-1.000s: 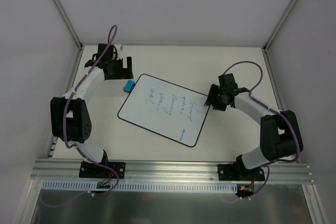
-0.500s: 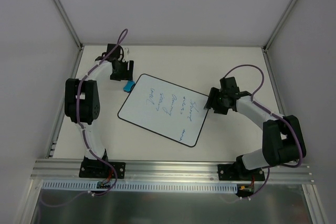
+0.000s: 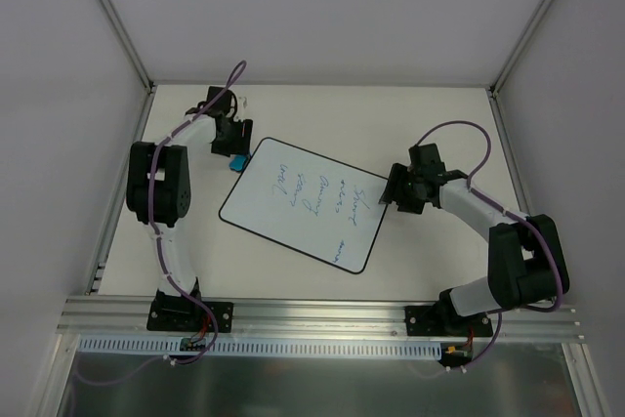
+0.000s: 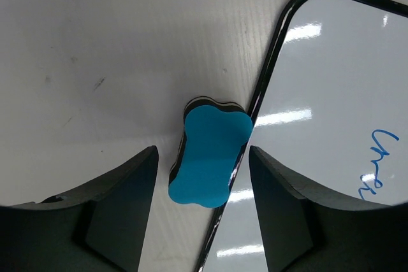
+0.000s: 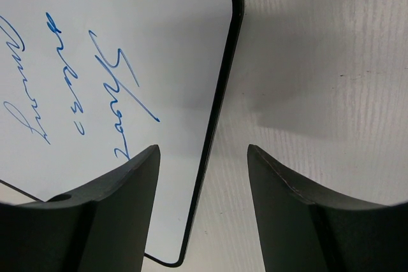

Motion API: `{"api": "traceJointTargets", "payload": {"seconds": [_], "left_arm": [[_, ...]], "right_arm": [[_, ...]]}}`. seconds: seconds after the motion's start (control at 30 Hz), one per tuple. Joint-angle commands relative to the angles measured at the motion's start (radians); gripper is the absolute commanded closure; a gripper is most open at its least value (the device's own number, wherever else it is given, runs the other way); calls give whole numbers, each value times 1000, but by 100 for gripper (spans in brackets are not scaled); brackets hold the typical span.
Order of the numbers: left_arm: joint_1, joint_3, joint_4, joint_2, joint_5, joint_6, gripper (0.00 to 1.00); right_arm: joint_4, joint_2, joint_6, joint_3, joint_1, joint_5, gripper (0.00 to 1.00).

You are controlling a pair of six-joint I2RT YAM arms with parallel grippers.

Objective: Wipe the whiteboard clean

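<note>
The whiteboard [image 3: 305, 204] lies flat and tilted mid-table, white with a black border and blue handwriting. It also shows in the left wrist view [image 4: 331, 119] and the right wrist view [image 5: 95, 74]. A small blue eraser [image 3: 237, 160] sits against the board's far left edge, seen close in the left wrist view [image 4: 210, 157]. My left gripper [image 3: 229, 141] [image 4: 203, 202] is open just above the eraser, its jaws either side of the eraser's near end. My right gripper [image 3: 398, 192] [image 5: 203, 208] is open, its jaws straddling the board's right edge.
White walls with metal posts close in the table on the left, back and right. An aluminium rail [image 3: 322, 314] carrying both arm bases runs along the near edge.
My left arm has lowered its gripper to just above the eraser. My right gripper has shifted slightly at the board's edge.
</note>
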Motion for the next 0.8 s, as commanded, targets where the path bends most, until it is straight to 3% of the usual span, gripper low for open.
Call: {"api": "traceJointTargets", "payload": {"seconds": [0.0,0.27,0.57,0.7,0.77], "left_arm": [[-17,13,1,19,-22,21,41],[-18,-2,-1,24,-33,21,45],[-18,-21,-2,25,-50,15,62],[-20,-24,-4,20,-67,15,82],[-20,-22,-4,14,-81,13,87]], "right_arm": [[0,-11,5,1,-4,-11,39],[1,-3,5,-5,-6,-6,39],[18,12,38,-11,-6,49,40],[47,35,59,-20,-6,63,42],[70,45,68,-25,-6,63,43]]}}
